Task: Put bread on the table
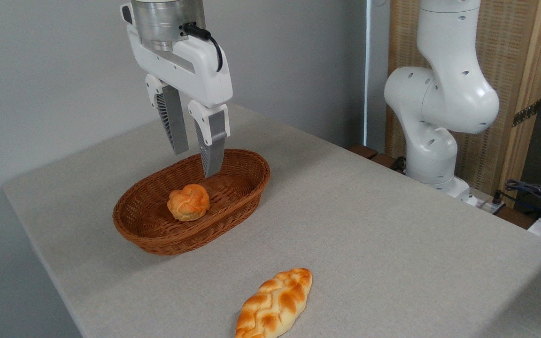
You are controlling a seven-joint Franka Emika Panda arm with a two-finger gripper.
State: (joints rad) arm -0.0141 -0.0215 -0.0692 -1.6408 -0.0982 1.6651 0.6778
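Observation:
The bread (188, 202), a small knotted golden bun, lies inside a brown wicker basket (242, 188) on the grey-beige table (369, 225). My gripper (196, 162) hangs above the basket's far half, well above and slightly behind the bun. Its two grey ribbed fingers (211, 152) point down and stand apart, with nothing between them. The fingertips do not touch the bun or the basket.
A longer braided loaf (275, 304) lies on the table near the front edge. The arm's white base (435, 122) stands at the back right, with cables (533, 192) beside it. The table's left edge runs close to the basket.

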